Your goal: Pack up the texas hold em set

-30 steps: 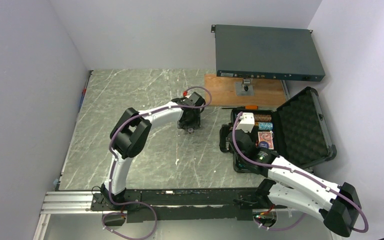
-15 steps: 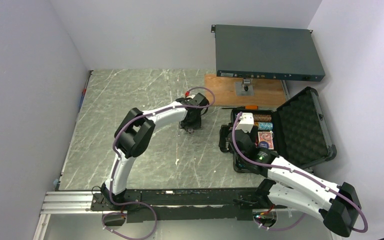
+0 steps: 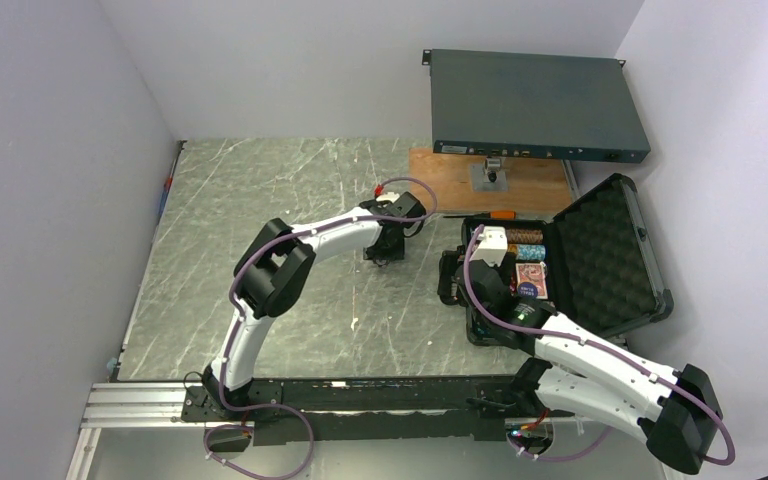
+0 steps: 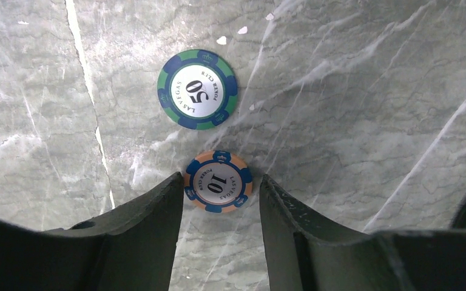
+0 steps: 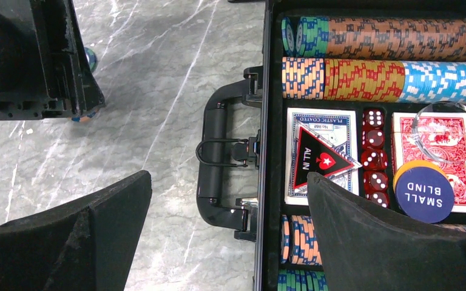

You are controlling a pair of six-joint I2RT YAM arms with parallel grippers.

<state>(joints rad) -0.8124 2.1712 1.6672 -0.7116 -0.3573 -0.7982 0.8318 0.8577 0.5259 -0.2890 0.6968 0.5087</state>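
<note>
The black foam-lined case (image 3: 605,255) lies open at the right. In the right wrist view its tray (image 5: 270,121) holds rows of striped chips (image 5: 376,39), two card decks (image 5: 294,157), red dice (image 5: 373,154), a black-and-red "ALL IN" triangle (image 5: 321,159) and a blue "SMALL BLIND" button (image 5: 425,191). My right gripper (image 5: 229,177) is open and empty over the case handle (image 5: 218,163). Two loose chips lie on the table: a green "50" chip (image 4: 198,90) and an orange "10" chip (image 4: 218,181). My left gripper (image 4: 221,177) is open with its fingertips either side of the 10 chip.
A large dark rack-mount box (image 3: 535,105) rests at the back right above a wooden board (image 3: 460,180). The grey marble table (image 3: 260,200) is walled on the left, back and right. The left gripper body (image 5: 36,60) shows just left of the case handle.
My left gripper has shifted a little to the right, toward the case, staying low over the table. The right arm has not moved.
</note>
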